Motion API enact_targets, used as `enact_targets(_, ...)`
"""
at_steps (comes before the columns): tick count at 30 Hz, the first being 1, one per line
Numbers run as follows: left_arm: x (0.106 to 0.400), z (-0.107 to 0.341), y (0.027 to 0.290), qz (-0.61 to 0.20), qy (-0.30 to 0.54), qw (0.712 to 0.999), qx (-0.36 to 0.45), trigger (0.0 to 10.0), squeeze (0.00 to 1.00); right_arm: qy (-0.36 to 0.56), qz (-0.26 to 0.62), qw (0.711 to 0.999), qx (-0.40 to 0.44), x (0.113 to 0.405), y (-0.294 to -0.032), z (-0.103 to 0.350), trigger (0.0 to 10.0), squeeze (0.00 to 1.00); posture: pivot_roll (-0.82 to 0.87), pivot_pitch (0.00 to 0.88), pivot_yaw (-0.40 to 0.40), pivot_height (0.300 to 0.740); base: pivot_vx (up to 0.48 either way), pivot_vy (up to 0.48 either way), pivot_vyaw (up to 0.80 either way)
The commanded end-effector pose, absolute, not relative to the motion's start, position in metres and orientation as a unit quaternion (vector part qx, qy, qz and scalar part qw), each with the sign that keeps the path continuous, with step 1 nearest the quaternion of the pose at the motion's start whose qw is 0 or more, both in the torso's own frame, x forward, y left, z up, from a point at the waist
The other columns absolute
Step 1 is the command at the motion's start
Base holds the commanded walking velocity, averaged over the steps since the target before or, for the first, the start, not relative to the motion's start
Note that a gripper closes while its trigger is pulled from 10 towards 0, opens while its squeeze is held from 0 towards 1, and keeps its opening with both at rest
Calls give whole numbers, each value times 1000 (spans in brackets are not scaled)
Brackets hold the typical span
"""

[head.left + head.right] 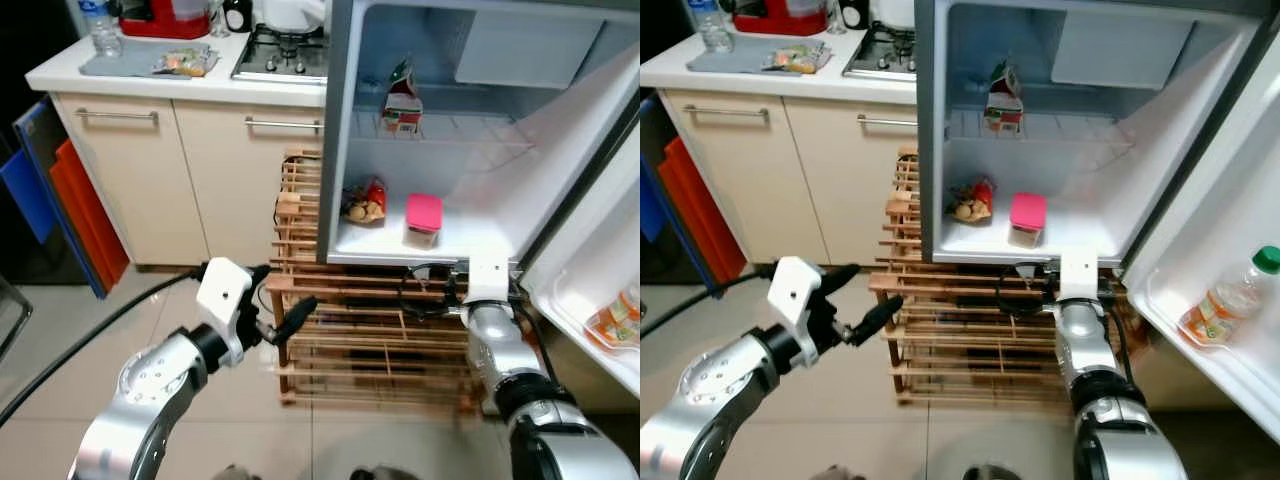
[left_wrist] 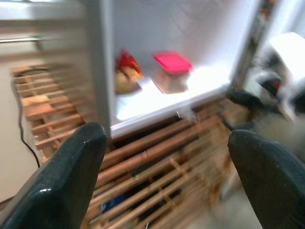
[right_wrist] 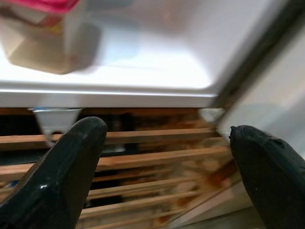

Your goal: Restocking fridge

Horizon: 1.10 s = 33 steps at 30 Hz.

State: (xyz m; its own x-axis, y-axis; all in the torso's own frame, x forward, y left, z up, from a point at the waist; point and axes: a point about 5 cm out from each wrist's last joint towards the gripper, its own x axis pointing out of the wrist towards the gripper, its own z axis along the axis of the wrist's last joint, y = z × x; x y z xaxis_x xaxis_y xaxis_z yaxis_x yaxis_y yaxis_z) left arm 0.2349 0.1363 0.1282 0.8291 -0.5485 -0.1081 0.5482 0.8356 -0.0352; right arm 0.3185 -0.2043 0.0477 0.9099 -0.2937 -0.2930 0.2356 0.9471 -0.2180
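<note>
The fridge point(image 1: 345, 150) stands open in front of me. On its lower shelf sit a pink-lidded container point(image 1: 423, 218) and a red snack bag point(image 1: 365, 203); a small carton point(image 1: 402, 100) stands on the wire shelf above. A drink bottle point(image 1: 1230, 297) lies in the door rack at the right. My right gripper point(image 1: 435, 285) hangs just below the fridge's front lip, open and holding nothing; its wrist view shows the container point(image 3: 43, 33) above that lip. My left gripper point(image 1: 288, 297) is open and empty, out in front of the wooden rack, left of the fridge.
A slatted wooden rack point(image 1: 340, 330) stands under and beside the fridge. Cream cabinets point(image 1: 150, 180) carry a counter with a hob point(image 1: 280, 55) and a water bottle point(image 1: 100, 25). Blue and orange boards point(image 1: 60, 200) lean at the left. A black cable point(image 1: 80, 340) runs through the air to my left gripper.
</note>
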Motion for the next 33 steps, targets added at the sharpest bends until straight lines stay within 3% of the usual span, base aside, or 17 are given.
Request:
enact_targets(1,237,130,149,-186,43,981,-20,10000,0,48,-105,988,-99,309,-193,78,10000,0,-14,0,-63,740,0,0,0)
enact_targets(3,237,125,151,-143,48,988,-44,10000,0,8,-83,992,-97,295,-185,88,10000,0,-24,0,-65,740,0,0,0)
enact_targets(5,234,119,144,-148,57,987,-35,10000,0,-5,-67,993,-100,269,-188,89,10000,0,-48,0,-66,740,0,0,0)
enact_targets(8,237,117,141,-154,58,986,-28,10000,0,3,-56,993,-102,256,-191,84,10000,0,-65,0,-61,740,0,0,0)
enact_targets(14,252,112,138,-170,59,984,-9,10000,0,24,-48,993,-101,256,-192,71,10000,0,-86,0,-44,740,0,91,-608)
enact_targets(18,283,120,133,-151,38,988,21,10000,0,10,-39,994,-104,269,-184,87,10000,0,-108,0,-35,740,0,480,-781)
enact_targets(21,289,121,132,-147,34,988,25,10000,0,5,-31,993,-109,271,-183,91,10000,0,-115,0,-33,740,0,477,-694)
enact_targets(33,296,112,125,-137,34,989,39,10000,0,5,1,994,-111,265,-174,88,10000,0,-121,0,-30,740,0,38,0)
